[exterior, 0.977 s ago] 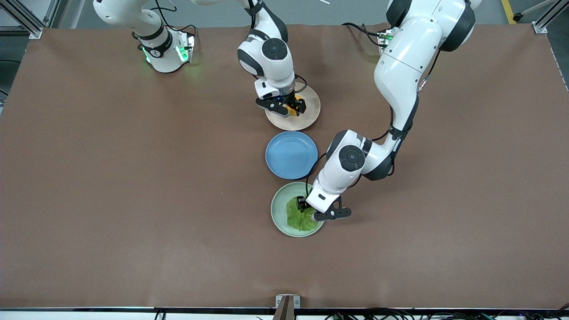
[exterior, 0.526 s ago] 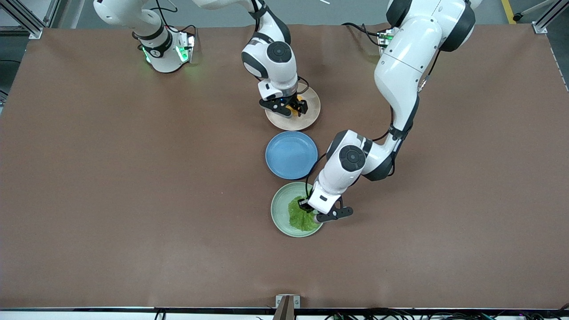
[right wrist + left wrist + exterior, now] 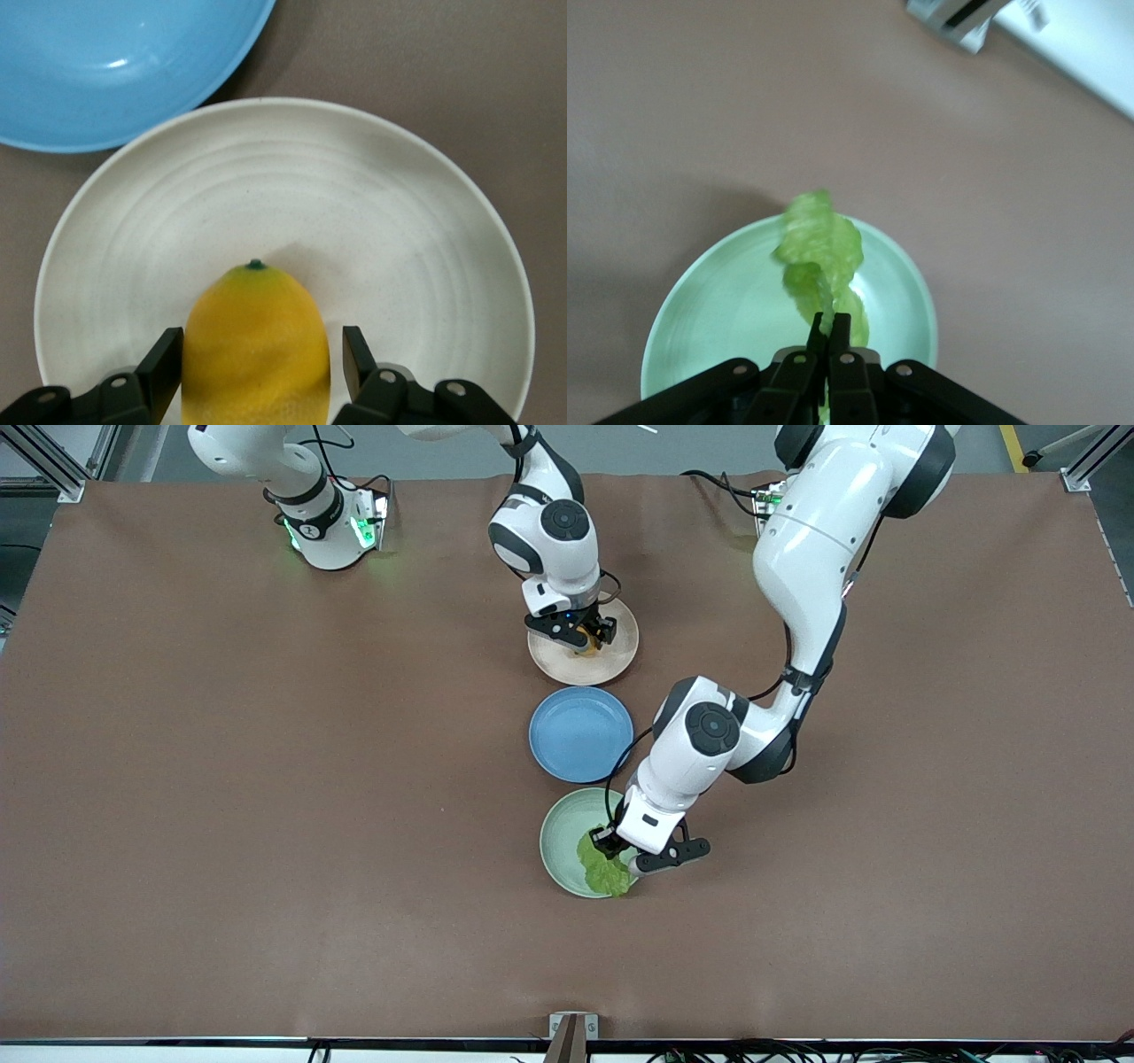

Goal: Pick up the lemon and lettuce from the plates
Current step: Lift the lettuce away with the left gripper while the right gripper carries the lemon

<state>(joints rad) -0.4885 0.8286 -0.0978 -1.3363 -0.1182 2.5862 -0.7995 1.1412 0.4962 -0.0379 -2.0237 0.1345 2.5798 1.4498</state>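
The lemon (image 3: 583,641) lies on the beige plate (image 3: 616,657). My right gripper (image 3: 580,634) is low over it, open, with a finger on each side of the lemon (image 3: 255,345); one finger (image 3: 168,359) is at its skin and the other (image 3: 354,354) stands a little apart. My left gripper (image 3: 613,841) is shut on the lettuce (image 3: 604,873), which hangs bunched from the fingertips over the mint green plate (image 3: 558,834). In the left wrist view the leaf (image 3: 821,252) dangles from my shut gripper (image 3: 830,320) above the mint plate (image 3: 700,283).
A blue plate (image 3: 580,733) lies bare between the two plates, close to both; its rim also shows in the right wrist view (image 3: 106,62). Brown table surface (image 3: 266,779) surrounds the plates. The right arm's base (image 3: 323,522) stands at the table's edge.
My left gripper has closed on the lettuce and drawn it up, so the flat leaf now hangs bunched. My right gripper has come down around the lemon.
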